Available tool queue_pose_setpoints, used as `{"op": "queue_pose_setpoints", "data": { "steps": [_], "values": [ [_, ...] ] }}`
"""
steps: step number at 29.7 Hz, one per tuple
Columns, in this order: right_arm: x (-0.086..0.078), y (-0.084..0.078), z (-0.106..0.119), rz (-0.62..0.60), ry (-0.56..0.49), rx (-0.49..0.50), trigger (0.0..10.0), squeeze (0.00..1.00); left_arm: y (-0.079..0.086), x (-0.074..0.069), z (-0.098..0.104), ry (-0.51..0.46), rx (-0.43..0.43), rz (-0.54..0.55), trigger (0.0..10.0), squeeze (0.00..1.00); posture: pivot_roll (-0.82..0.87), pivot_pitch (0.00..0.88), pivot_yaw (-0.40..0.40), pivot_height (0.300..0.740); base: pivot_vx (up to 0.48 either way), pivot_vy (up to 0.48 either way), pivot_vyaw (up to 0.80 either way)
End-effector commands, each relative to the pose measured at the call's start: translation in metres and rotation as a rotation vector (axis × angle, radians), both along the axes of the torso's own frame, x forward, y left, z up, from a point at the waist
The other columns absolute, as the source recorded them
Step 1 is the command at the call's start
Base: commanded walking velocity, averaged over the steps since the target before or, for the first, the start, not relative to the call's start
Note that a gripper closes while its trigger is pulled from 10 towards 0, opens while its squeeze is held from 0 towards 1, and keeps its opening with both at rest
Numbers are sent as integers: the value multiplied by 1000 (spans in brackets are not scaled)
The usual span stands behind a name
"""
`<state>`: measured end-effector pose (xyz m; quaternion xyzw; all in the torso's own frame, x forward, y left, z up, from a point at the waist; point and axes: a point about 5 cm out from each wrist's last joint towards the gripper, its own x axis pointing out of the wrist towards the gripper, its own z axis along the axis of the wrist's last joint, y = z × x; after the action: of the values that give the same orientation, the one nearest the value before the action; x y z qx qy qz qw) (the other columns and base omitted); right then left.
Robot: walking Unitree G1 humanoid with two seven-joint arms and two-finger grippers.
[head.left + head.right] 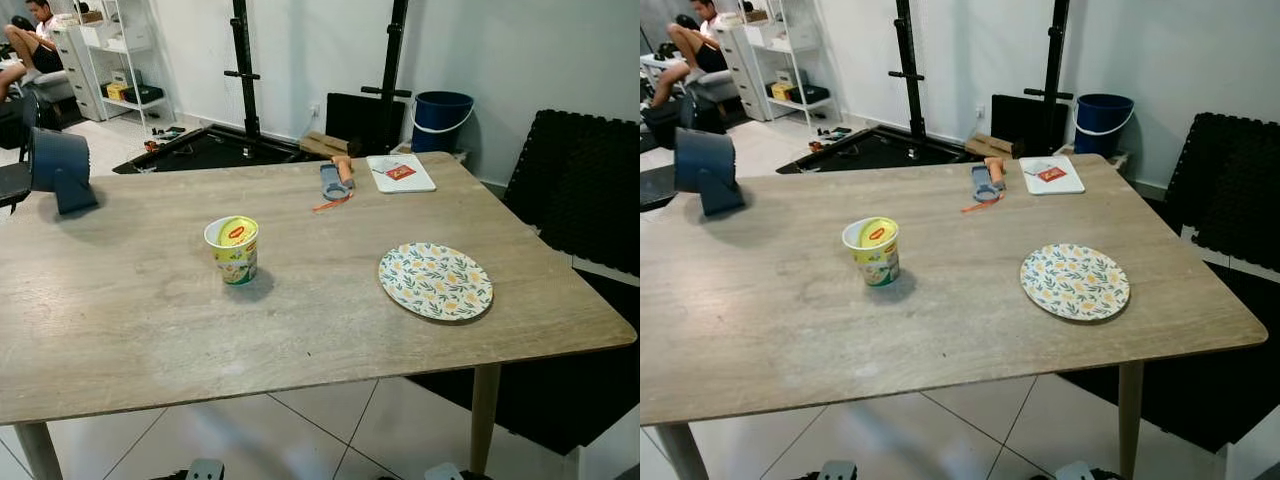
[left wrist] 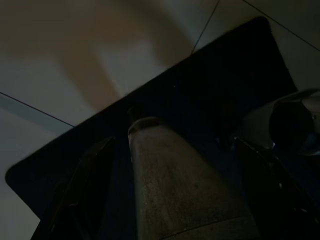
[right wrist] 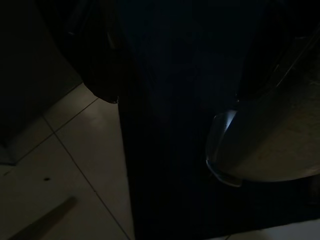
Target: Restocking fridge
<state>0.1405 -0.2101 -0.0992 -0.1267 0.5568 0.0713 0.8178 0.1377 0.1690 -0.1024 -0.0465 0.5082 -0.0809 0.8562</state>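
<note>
The wooden desk [image 1: 150, 320] carries a noodle cup [image 1: 233, 250] left of centre, upright, yellow foil lid up, beside a floral plate [image 1: 435, 281]. Both arms hang idle; either pincer's spread cannot be told.

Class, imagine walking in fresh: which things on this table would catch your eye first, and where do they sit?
The yellow-lidded noodle cup stands alone near the middle of the wooden table. To its right, nearer the table's right edge, lies a floral plate. A dark blue fan sits at the far left corner.
</note>
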Motion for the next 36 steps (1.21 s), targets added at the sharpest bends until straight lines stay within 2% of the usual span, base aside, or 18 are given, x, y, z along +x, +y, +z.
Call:
{"op": "queue_pose_setpoints", "data": {
  "steps": [1, 36],
  "values": [
    [-1, 2, -1, 9, -2, 8, 10000, 0, 4, -5, -2, 21, 12, 12, 10000, 0, -21, 6, 4, 740, 0, 0, 0],
    [-3, 3, -1, 11, 6, -5, 10000, 0, 7, -8, -3, 22, 50, 39, 10000, 0, -18, 9, 1, 740, 0, 0, 0]
  ]
}}
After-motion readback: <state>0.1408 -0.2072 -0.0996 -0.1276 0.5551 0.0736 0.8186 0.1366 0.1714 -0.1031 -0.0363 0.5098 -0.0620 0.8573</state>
